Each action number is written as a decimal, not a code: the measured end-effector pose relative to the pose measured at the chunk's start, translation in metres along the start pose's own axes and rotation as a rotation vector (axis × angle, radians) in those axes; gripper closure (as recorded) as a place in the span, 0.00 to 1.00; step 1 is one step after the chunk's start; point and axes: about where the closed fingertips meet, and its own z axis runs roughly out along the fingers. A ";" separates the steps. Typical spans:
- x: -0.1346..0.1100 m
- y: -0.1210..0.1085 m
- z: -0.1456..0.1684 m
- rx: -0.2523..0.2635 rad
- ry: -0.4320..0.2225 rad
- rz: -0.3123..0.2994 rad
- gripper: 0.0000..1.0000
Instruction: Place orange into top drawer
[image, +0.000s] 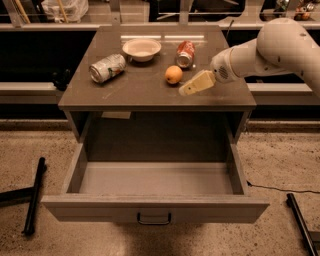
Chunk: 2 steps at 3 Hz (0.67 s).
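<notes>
The orange (173, 74) sits on the cabinet top (140, 90), right of centre. My gripper (186, 90) comes in from the right on a white arm (270, 50) and hovers just right of and slightly in front of the orange, apart from it. The top drawer (155, 210) is pulled wide open below, its inside bare, with a small dark handle (154, 218) at the centre of its front panel.
On the cabinet top stand a white bowl (142, 49), a red crushed can (185, 53) behind the orange, and a silver crushed can (107, 67) lying at the left. Black bars (34, 195) lie on the floor at left and right (300, 220).
</notes>
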 end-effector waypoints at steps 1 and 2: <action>-0.010 -0.007 0.016 0.007 -0.013 -0.010 0.00; -0.023 -0.009 0.038 0.000 -0.026 -0.023 0.03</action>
